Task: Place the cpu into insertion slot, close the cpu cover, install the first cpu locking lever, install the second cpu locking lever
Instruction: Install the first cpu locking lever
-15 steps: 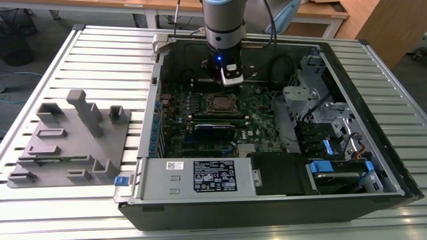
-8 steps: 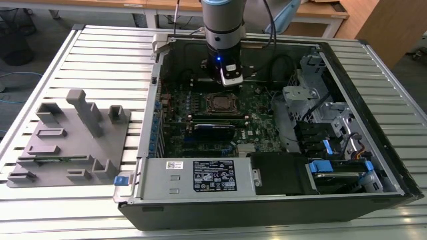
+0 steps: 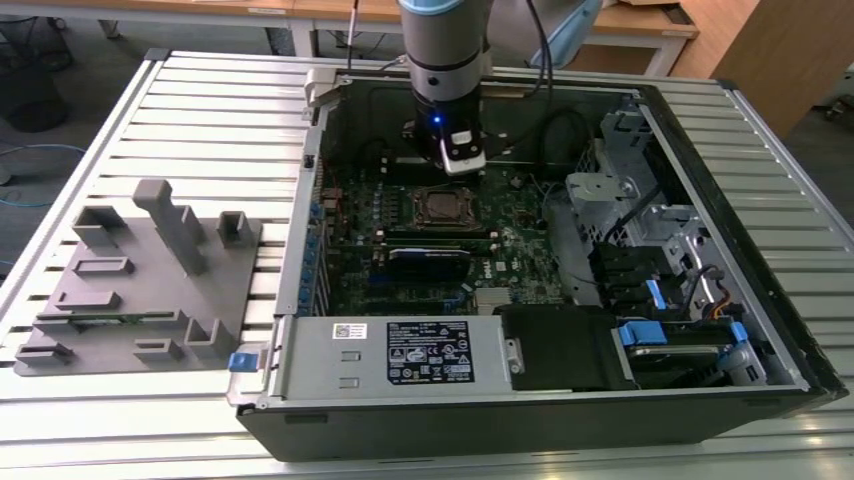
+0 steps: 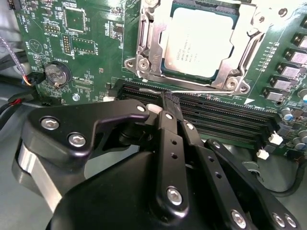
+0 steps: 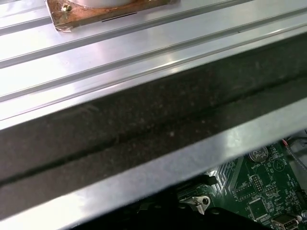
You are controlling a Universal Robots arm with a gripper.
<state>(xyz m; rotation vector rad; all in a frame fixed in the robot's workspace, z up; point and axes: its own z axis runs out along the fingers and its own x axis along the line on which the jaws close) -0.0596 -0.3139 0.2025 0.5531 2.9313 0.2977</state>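
Note:
The cpu [image 4: 199, 40] lies flat in the insertion slot [image 3: 441, 205] on the green board, its silver-grey top showing. The silvery cpu cover [image 4: 152, 45] lies down around it as a frame. A thin wire locking lever [image 4: 201, 89] runs along the socket's edge beside the memory slots. In the second wrist view my gripper [image 4: 165, 99] is shut, and its black fingertips meet just above that lever, with nothing visibly held between them. From outside, the gripper [image 3: 461, 165] hangs inside the open computer case, just behind the socket.
Long black memory slots [image 4: 220, 117] lie next to the socket, and a coin battery [image 4: 56, 75] sits farther off. The case wall [image 5: 144, 129] is close to the arm. A power supply [image 3: 387, 355] and a drive cage [image 3: 667, 250] fill the case's front and right. A grey fixture [image 3: 134, 280] lies on the slatted table.

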